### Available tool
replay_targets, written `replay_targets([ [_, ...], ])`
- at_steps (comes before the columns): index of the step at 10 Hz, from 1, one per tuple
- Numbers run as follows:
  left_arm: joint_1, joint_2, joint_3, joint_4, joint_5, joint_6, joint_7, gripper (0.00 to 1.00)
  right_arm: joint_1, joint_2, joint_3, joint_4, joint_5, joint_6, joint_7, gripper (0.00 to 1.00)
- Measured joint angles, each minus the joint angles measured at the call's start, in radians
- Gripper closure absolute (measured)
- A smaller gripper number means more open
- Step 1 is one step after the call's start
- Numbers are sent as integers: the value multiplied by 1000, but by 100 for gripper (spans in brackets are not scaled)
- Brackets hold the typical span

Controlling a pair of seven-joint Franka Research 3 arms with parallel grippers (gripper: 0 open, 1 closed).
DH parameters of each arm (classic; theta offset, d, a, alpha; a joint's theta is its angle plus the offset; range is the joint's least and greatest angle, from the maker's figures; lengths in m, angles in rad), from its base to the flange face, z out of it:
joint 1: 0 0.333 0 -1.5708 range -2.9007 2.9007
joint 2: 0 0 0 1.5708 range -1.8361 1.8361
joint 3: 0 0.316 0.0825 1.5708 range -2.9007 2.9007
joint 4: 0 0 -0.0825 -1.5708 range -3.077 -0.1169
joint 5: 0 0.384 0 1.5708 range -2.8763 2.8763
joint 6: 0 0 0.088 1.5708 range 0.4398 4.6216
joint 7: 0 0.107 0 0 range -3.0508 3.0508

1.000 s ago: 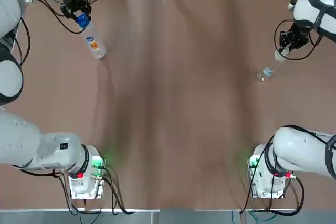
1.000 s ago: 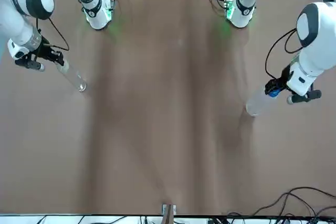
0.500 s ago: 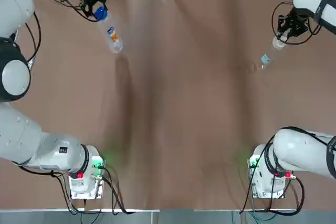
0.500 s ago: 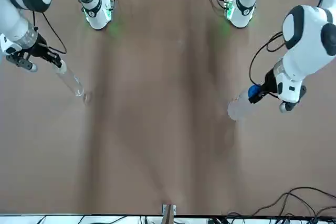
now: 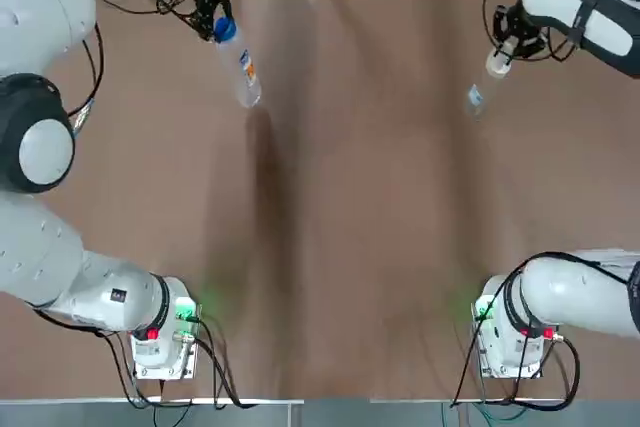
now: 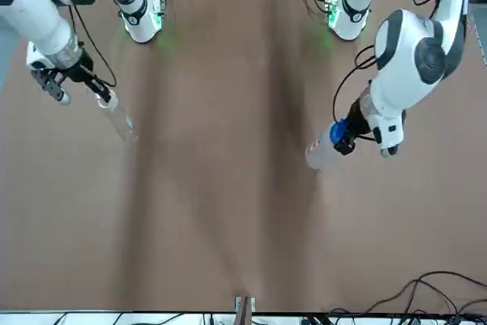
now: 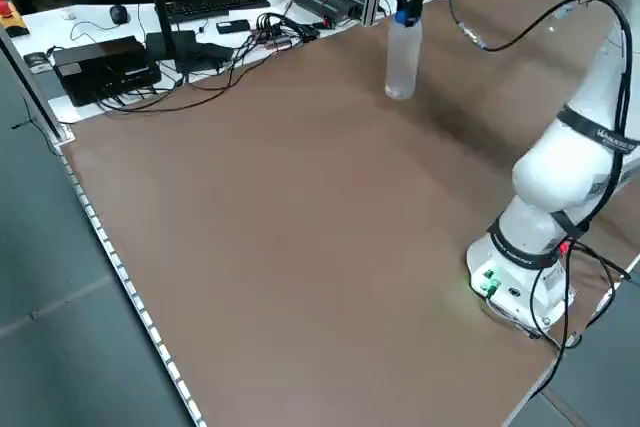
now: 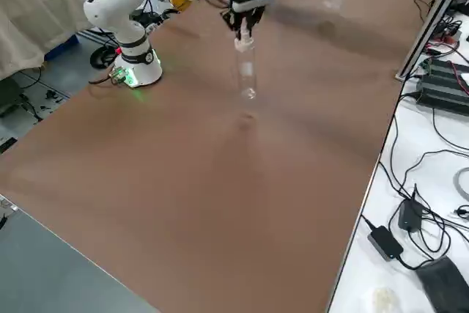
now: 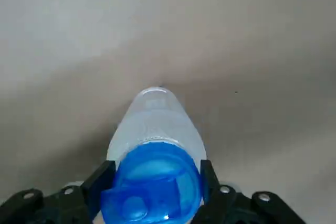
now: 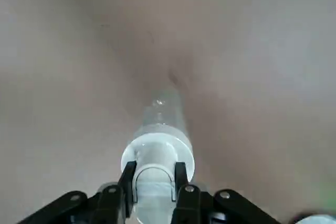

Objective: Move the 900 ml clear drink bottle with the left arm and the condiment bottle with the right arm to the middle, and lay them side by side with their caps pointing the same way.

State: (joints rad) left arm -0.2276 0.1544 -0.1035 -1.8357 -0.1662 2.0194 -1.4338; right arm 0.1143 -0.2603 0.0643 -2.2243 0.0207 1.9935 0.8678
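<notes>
Left gripper is clamped on the blue-capped neck of the clear drink bottle, which hangs over the table at the far left. Right gripper is clamped on the white-capped condiment bottle, far right. Bottles well apart.

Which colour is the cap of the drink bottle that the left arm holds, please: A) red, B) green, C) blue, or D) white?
C: the left wrist view shows a blue cap on the clear drink bottle, gripped between the left jaws.
</notes>
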Motion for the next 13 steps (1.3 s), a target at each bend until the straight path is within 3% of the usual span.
replay_targets([
  [3,-60,53,0,34,0,33,-201,29,157,170,3,163,0,12,337,67],
  [8,-68,110,2,46,0,89,-348,29,321,459,3,455,6,16,716,67],
  [11,-114,142,3,63,0,93,-398,29,410,569,3,592,76,16,854,67],
  [13,-130,146,4,67,0,94,-412,29,451,596,3,626,125,18,887,67],
])
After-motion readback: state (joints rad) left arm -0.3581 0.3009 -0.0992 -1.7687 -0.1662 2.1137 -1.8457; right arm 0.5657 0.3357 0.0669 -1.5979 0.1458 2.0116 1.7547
